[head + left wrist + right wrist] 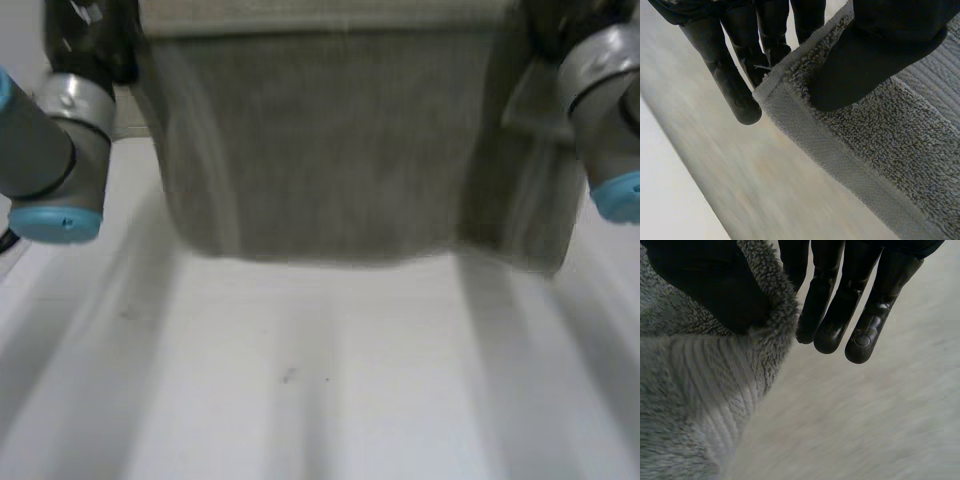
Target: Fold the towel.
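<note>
- A grey towel point(330, 150) is seen in the head view stretched wide between the two arms, with its far part raised at the hands and its near edge hanging over the white table point(320, 400).
- Whether that near edge touches the table cannot be told.
- The left arm point(50, 150) is found beside the towel's left side, and the right arm point(605, 110) beside its right side; the grey joints and light-blue caps of both are shown.
- In the left wrist view, the left hand point(880, 45) is clamped on a corner of the towel point(880, 150): the thumb is pressed down on the looped pile just inside the hemmed border, and the cloth is pinched against the fingers point(735, 90) behind it.
- Those fingers are held straight, and the tip of one is seen past the corner, with a blurred grey background beyond it.
- In the right wrist view, the right hand point(705, 280) is clamped on the towel's point(695, 390) edge: the thumb is laid on the fluffy rim, which is curled over between the thumb and the fingers point(840, 305).
- The right hand's fingers are held straight and close together, their tips just beyond the cloth's edge.
- A ribbed band of the towel is seen below the thumb in that view.
</note>
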